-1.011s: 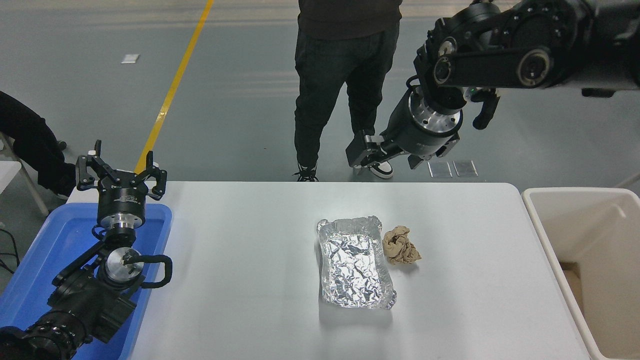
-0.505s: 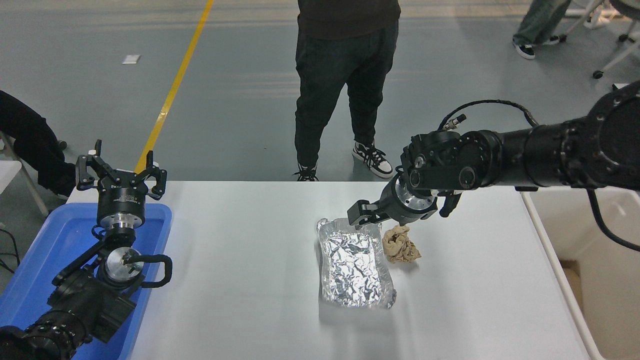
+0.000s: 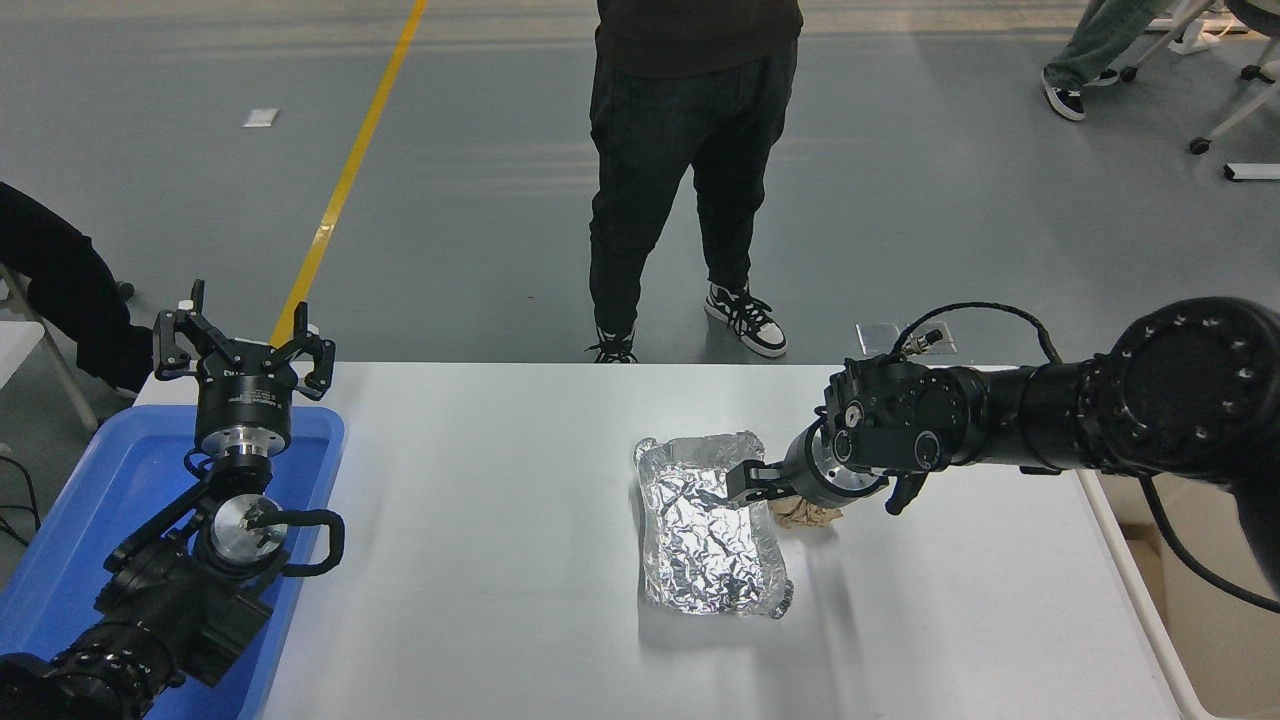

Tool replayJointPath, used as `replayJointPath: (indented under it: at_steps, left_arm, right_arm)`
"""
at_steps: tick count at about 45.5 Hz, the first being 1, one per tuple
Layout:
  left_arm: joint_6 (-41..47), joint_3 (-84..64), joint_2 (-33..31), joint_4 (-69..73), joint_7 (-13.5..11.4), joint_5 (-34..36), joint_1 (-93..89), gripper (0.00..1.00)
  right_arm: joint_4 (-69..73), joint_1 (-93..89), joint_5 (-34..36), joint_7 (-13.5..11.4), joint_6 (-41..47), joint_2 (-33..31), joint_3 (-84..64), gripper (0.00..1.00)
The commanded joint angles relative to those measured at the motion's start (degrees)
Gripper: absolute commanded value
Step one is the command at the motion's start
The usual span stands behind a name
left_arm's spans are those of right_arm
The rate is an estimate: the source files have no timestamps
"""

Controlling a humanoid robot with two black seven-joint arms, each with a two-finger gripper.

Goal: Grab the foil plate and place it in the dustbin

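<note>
Descent of the right arm, plainly: a second ago high above the far edge of the table [image 3: 500, 600], half a second ago over the far rim of the foil plate [image 3: 712, 525], now low and reaching in from the right edge. Right gripper [image 3: 748, 484] down at the plate's right rim near its far end, fingers pointing left over the rim toward the inside of the tray. Opening of those fingers not clear from this angle, and nothing visibly lifted; contact with the foil impossible to confirm. Meaning for the task, as a judgement: approach nearly over, grasp on the rim the next thing, carry to the bin not yet begun. Foil plate flat on the table a little right of centre, its long side running from far to near, unmoved across all three pictures. Paper ball [image 3: 808, 514] just beside the plate's right side, now mostly hidden under the wrist, so a risk of pinching it along with the rim. Dustbin [image 3: 1150, 590] off the right edge, mostly behind the arm. Left gripper [image 3: 243, 335] parked over the blue tray [image 3: 100, 480] at the left edge, fingers spread.
</note>
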Motion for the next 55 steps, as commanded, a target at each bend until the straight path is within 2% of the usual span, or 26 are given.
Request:
replayJointPath:
  at_steps: [1, 23, 33, 44, 50, 53, 55]
  left_arm:
    - [-0.04, 0.0, 0.0, 0.0, 0.01, 0.01, 0.0, 0.99]
    - [0.05, 0.0, 0.0, 0.0, 0.01, 0.01, 0.0, 0.99]
    - [0.05, 0.0, 0.0, 0.0, 0.01, 0.01, 0.0, 0.99]
    - [-0.04, 0.0, 0.0, 0.0, 0.01, 0.01, 0.0, 0.99]
    - [0.05, 0.0, 0.0, 0.0, 0.01, 0.01, 0.0, 0.99]
    - [0.05, 0.0, 0.0, 0.0, 0.01, 0.01, 0.0, 0.99]
    - [-0.04, 0.0, 0.0, 0.0, 0.01, 0.01, 0.0, 0.99]
  right_arm:
    - [-1.61, -2.94, 0.12, 0.0, -0.53, 0.02, 1.78, 0.91]
    - [-3.28, -6.28, 0.12, -0.08, -3.34, 0.02, 2.56, 0.73]
    - [-4.42, -7.86, -0.14, -0.44, -4.66, 0.02, 2.74, 0.53]
    - [-4.51, -8.31, 0.12, -0.35, -4.93, 0.02, 2.83, 0.45]
    - [-4.51, -8.13, 0.39, -0.35, -4.93, 0.02, 2.83, 0.23]
    - [-4.16, -7.43, 1.79, -0.26, -4.32, 0.02, 2.83, 0.05]
    - [-3.72, -6.82, 2.49, -0.26, -4.05, 0.02, 2.83, 0.03]
